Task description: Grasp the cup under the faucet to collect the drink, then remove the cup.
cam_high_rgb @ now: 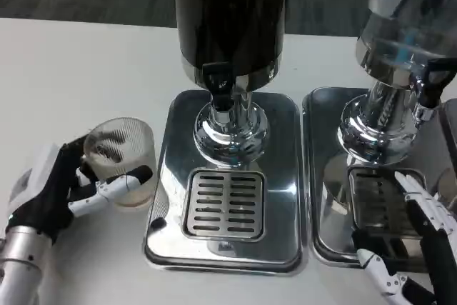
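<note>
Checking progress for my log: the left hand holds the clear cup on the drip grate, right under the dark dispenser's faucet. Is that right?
Not quite. The head view shows the left hand holding the clear cup on the white table, left of the drip tray, not under the faucet.

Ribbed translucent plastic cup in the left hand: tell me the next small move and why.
Probably slide the ribbed translucent plastic cup rightward onto the slotted metal drip grate. The left hand holds it beside the tray, not yet under the black faucet.

Lab-like test bench: drink dispensers (230,26) on white table (64,76).
</note>
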